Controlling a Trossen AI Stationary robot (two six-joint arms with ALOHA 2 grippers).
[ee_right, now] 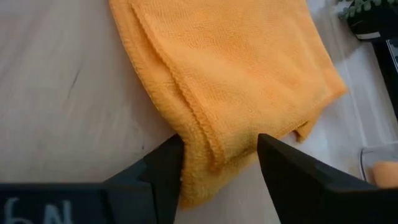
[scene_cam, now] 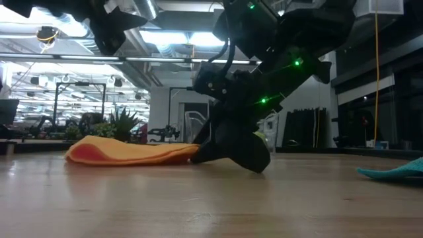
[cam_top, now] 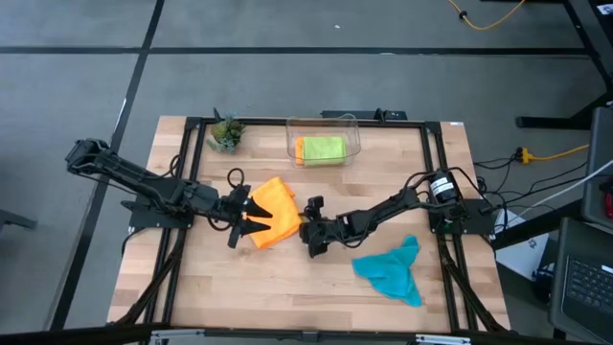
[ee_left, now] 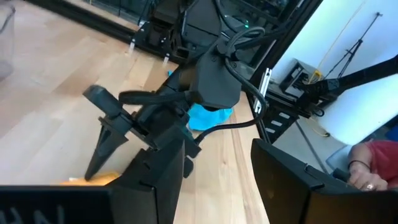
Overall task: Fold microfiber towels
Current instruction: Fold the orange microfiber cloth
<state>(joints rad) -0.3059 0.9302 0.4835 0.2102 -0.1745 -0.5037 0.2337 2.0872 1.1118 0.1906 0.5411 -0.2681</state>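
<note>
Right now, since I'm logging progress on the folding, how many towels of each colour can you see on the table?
Orange: 2, the orange towel at the centre and the orange towel in the bin
Lime green: 1, the green towel, also in the clear bin
Teal: 1, the teal towel
Total: 4

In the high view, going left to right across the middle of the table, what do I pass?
Left gripper → orange towel → right gripper → teal towel. Both grippers meet the orange towel from opposite sides; the teal one lies apart, nearer the front edge.
</note>
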